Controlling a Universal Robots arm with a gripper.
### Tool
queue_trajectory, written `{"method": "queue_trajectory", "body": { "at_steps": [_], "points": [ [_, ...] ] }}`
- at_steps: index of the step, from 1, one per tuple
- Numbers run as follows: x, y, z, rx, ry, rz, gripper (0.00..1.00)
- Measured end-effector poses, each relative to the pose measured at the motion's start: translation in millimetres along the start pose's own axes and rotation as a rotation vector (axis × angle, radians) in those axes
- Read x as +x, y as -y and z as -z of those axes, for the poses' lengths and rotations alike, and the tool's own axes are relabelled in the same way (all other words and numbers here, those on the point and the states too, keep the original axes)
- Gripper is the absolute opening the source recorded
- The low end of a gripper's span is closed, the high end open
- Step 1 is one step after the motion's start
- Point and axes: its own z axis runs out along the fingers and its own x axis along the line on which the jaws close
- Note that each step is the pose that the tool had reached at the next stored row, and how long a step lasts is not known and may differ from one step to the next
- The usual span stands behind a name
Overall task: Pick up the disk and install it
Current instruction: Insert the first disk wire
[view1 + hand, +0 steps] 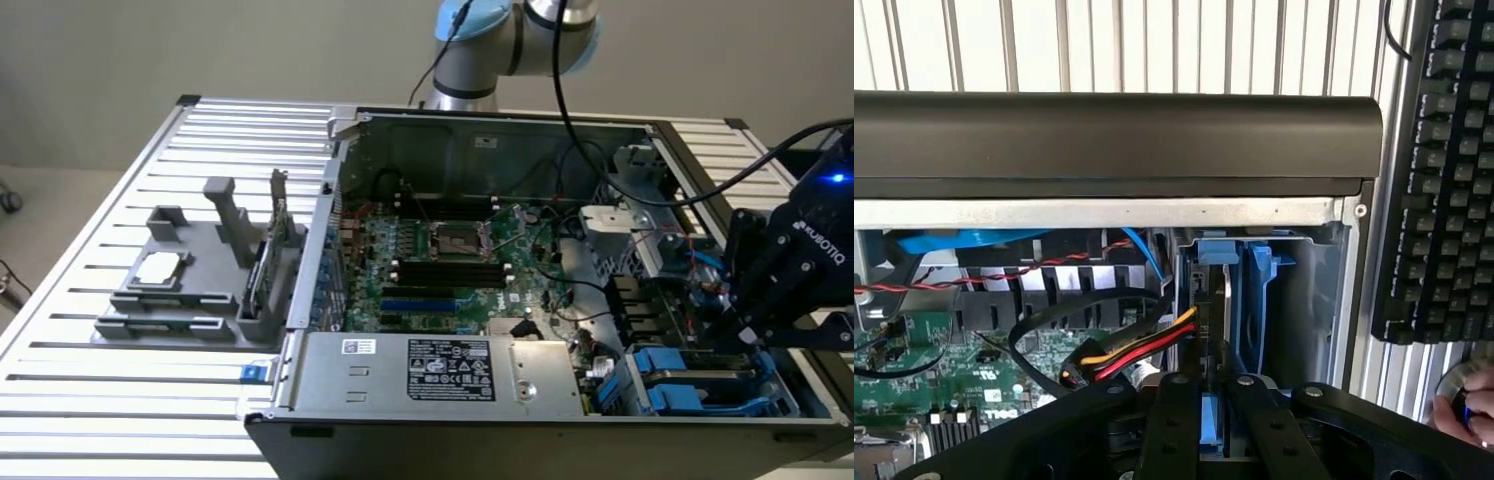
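Observation:
The disk (1212, 300) stands on edge with its blue plastic carrier (1216, 250) inside the drive bay (694, 385) of the open computer case. It is at the case corner nearest the exterior view's right. My gripper (1212, 425) reaches down over it, and its two black fingers (1172, 420) press close on either side of a blue strip of the carrier. In the exterior view the black gripper (731, 335) hangs over that bay and hides only the far end of the disk. A second blue carrier (1259, 300) sits right beside the held one.
Red, yellow and black cables (1134, 350) run close to the disk. The motherboard (441, 260) and the grey power supply box (454, 370) fill the case. A grey fixture with a small silver chip (158, 268) lies on the slatted table. A keyboard (1444, 170) and a hand (1466, 405) are beside the case.

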Motion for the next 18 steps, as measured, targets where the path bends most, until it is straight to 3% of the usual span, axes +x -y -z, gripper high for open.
{"method": "queue_trajectory", "body": {
  "at_steps": [10,18],
  "points": [
    [2.2,-1.6,-3.9,0.0039,0.0065,-0.041,0.16],
    [5.1,-3.4,-5.4,0.0056,0.0215,-0.069,0.16]
  ]
}}
